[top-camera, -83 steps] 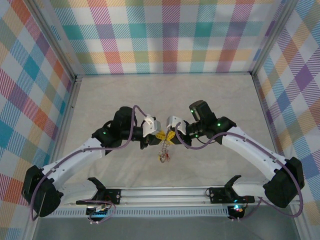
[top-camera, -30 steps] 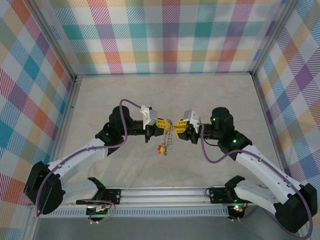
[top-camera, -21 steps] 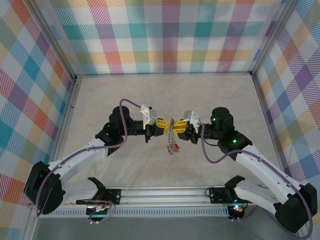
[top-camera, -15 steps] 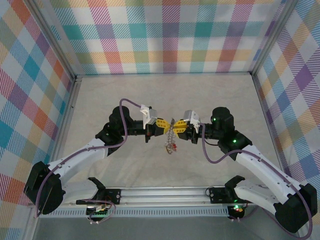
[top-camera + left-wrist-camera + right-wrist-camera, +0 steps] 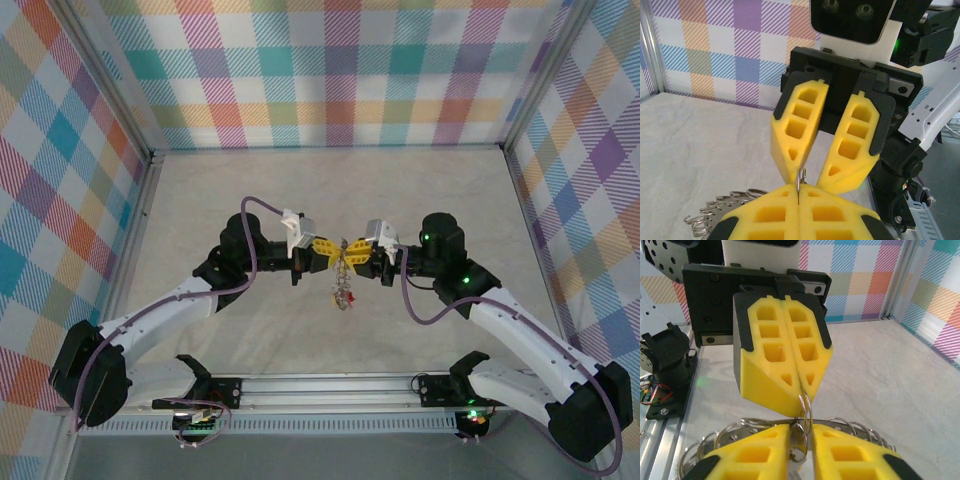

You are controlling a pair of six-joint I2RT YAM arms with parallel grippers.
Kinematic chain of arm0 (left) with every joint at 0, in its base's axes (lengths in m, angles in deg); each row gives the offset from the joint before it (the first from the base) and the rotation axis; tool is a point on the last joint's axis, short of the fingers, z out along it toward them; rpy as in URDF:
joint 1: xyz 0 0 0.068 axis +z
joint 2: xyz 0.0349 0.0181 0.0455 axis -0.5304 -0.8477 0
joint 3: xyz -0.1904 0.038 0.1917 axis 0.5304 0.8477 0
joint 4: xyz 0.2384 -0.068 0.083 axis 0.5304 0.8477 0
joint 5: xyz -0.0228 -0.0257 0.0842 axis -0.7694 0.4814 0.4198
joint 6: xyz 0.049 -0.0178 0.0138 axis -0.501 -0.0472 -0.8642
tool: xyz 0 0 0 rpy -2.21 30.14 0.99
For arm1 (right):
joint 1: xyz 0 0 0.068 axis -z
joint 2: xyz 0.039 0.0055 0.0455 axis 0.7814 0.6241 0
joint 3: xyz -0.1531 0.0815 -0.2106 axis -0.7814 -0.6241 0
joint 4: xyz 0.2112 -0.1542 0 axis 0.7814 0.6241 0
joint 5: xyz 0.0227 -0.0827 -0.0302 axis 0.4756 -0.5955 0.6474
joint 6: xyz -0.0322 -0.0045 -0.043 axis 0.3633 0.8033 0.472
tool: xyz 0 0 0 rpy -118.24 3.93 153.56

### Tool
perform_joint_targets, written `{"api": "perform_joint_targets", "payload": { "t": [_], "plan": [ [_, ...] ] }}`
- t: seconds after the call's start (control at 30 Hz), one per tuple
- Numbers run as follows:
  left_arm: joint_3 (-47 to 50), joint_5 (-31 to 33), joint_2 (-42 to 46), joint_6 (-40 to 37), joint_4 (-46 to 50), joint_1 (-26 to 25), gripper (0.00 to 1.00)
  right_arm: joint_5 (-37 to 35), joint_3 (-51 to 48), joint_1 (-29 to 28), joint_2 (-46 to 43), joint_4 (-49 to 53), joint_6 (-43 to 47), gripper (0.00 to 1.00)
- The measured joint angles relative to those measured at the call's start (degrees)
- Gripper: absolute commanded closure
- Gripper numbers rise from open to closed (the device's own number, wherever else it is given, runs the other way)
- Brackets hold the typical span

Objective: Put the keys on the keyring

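My two yellow-fingered grippers meet tip to tip over the middle of the table. The left gripper (image 5: 338, 251) (image 5: 798, 189) (image 5: 801, 385) is shut on a thin split ring (image 5: 805, 402) (image 5: 801, 178) that hangs on the keyring (image 5: 760, 423) (image 5: 722, 210). The right gripper (image 5: 350, 256) (image 5: 801, 429) (image 5: 811, 181) has its jaws a narrow gap apart around that split ring. A bunch of keys (image 5: 344, 291) with red and yellow bits dangles below both grippers, off the table.
Metal rails and checked walls close in the pale table (image 5: 210, 190) on three sides. The arms' base rail (image 5: 330, 385) runs along the near edge. Open tabletop lies behind and beside the grippers.
The right jaws have opened a little. The hanging bunch of keys has swung from left to right and now hangs nearly straight down. Both arms have stayed almost where they were.
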Motion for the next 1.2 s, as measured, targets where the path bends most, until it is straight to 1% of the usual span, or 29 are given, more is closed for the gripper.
{"api": "perform_joint_targets", "payload": {
  "t": [0.1, 0.17, 0.2, 0.27, 0.43, 0.6, 0.73, 0.83, 0.9, 1.03, 1.2],
  "plan": [
    [0.0, 0.09, -0.79, 0.2, -0.28, 0.0, 1.0, 0.07, 0.0, 0.11, 0.96, 0.02, 0.07, 0.89],
    [0.02, 0.42, -1.09, 0.24, -0.28, 0.11, 1.0, 0.2, 0.0, 0.28, 1.36, 0.04, 0.02, 0.9],
    [0.04, 0.46, -1.16, 0.24, -0.33, 0.11, 1.0, 0.22, 0.0, 0.35, 1.42, 0.02, 0.0, 0.88],
    [0.04, 0.48, -1.16, 0.26, -0.63, 0.11, 1.0, 0.28, 0.0, 0.37, 1.62, -0.24, -0.35, 0.82],
    [0.61, 0.5, -1.29, 0.96, -4.07, 0.11, 1.0, 0.9, -0.04, 0.37, 3.1, -1.79, -1.16, 0.77],
    [2.23, 1.51, -1.36, 1.29, -6.4, 0.11, 1.0, 2.56, -0.11, 0.52, 5.42, -2.01, -2.12, 0.8],
    [2.34, 1.42, -1.68, 1.31, -7.8, 0.11, 1.0, 3.76, -0.11, 0.63, 5.75, -1.57, -2.32, 0.84],
    [2.34, 0.98, -2.23, 1.33, -9.18, 0.11, 1.0, 4.7, 0.0, 1.01, 5.79, -1.25, -2.27, 0.84],
    [2.34, 0.81, -2.78, 1.36, -9.81, 0.11, 1.0, 4.79, 0.13, 1.16, 5.84, -0.85, -2.27, 0.83],
    [2.34, 0.87, -3.34, 1.36, -10.62, 0.11, 1.0, 4.76, 0.13, 1.22, 5.88, -0.74, -2.27, 0.76],
    [2.36, 0.94, -3.3, 1.36, -10.64, 0.11, 1.0, 4.28, 0.13, 1.88, 4.96, -0.28, -2.05, 0.75]
  ]
}}
